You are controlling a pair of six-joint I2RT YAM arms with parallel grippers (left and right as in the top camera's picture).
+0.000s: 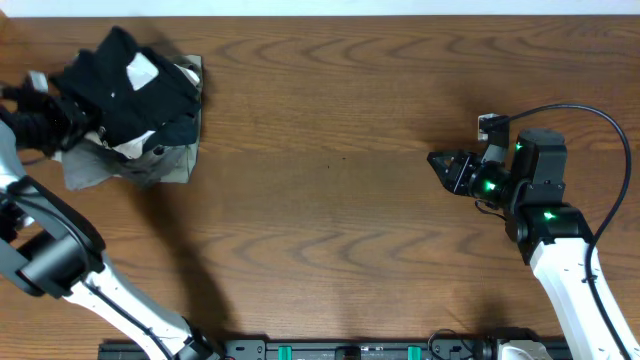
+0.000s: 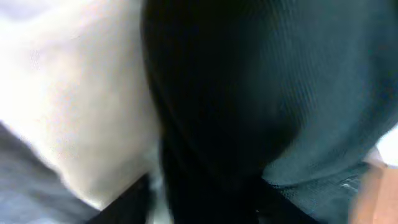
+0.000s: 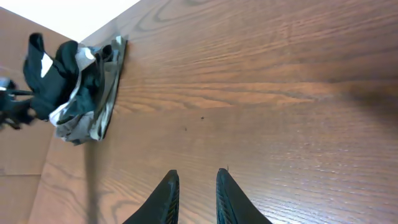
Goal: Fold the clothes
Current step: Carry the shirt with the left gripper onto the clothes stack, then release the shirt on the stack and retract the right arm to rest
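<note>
Over to the far left corner of the surface (image 1: 350, 100): black shirt (image 1: 125, 85), crumpled into a loose heap, nowhere near flat. Piled on a grey garment (image 1: 185, 155) and tangled with a white garment (image 1: 125, 148), pale patches peeking through the black folds. All of it close to the far edge.

Left tool (image 1: 48, 112) right at the heap's left side, pressed into the cloth. About half open. From above, buried against the fabric. From the left wrist, cloth filling the view: ribbed black knit on the right, blurred white on the left, a sliver of grey at lower left. Cannot tell whether gripping anything.

Now across to the right half. Right tool (image 3: 196, 173) well apart from the heap, above bare wood, pointing left toward the pile. Jaws a little apart, a narrow strip of wood grain showing between the two dark fingers (image 3: 166, 199), nothing held between them. Green lights (image 1: 490, 186) glowing on the right arm (image 1: 560, 250) behind it, black cable (image 1: 590, 115) looping over the wrist.
</note>
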